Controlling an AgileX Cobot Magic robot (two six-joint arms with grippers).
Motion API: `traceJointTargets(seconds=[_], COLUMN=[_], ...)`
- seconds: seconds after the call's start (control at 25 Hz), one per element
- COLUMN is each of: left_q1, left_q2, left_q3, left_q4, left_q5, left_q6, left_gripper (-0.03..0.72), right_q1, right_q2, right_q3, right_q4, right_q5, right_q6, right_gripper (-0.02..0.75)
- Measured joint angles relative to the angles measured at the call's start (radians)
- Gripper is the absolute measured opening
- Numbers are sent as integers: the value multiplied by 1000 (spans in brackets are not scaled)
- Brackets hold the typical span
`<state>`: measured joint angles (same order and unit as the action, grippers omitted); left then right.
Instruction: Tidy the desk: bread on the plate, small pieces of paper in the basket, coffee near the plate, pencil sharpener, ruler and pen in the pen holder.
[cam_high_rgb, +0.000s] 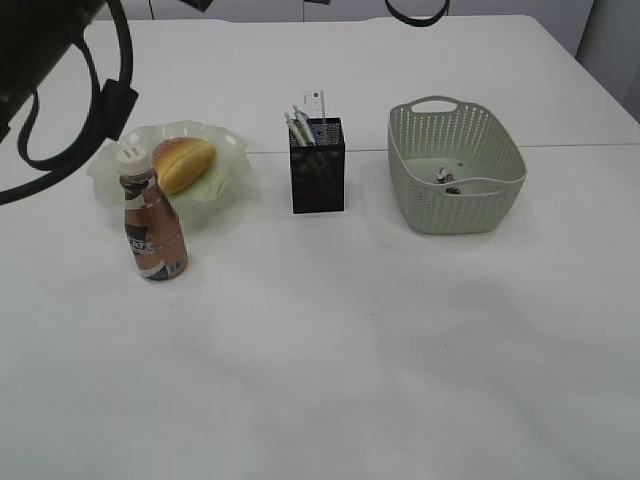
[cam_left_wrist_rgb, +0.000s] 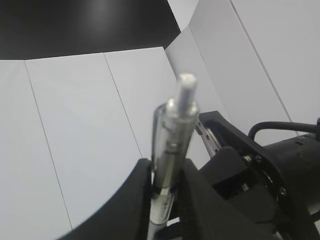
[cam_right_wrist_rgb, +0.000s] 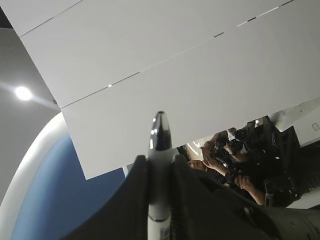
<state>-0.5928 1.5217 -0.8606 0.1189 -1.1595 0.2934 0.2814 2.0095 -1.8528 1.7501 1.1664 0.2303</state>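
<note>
The bread (cam_high_rgb: 183, 162) lies on the plate (cam_high_rgb: 228, 188), and the coffee (cam_high_rgb: 153, 215) stands upright at the plate's front edge. The ruler (cam_high_rgb: 316, 103) and several pens (cam_high_rgb: 298, 128) stick out of the pen holder (cam_high_rgb: 318, 175). Small pieces of paper (cam_high_rgb: 445, 178) lie in the basket (cam_high_rgb: 470, 212). The pencil sharpener is hidden. My left gripper (cam_left_wrist_rgb: 167, 165) is shut on a clear silver-capped pen (cam_left_wrist_rgb: 175, 125) pointing up. My right gripper (cam_right_wrist_rgb: 159, 160) is shut on a white pen (cam_right_wrist_rgb: 159, 131) with a silver tip. Both grippers are outside the exterior view.
A black part of the left arm (cam_high_rgb: 40, 40) and its cable (cam_high_rgb: 118, 95) hang over the desk's (cam_high_rgb: 330, 340) far left corner. Both wrist views face the white wall panels (cam_left_wrist_rgb: 75, 130), not the desk.
</note>
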Motion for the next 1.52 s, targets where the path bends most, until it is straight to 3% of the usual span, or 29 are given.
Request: traceJointTargets(seconds=[1.52], left_q1=[0], left_q2=[2], left_q3=[0], left_q4=[-7], left_q5=[3], left_q6=[0], left_gripper=[114], right_q1=[0], right_q2=[0], right_q3=[-2], right_q4=[8], right_q5=[-28], right_q6=[-116], right_gripper=[91])
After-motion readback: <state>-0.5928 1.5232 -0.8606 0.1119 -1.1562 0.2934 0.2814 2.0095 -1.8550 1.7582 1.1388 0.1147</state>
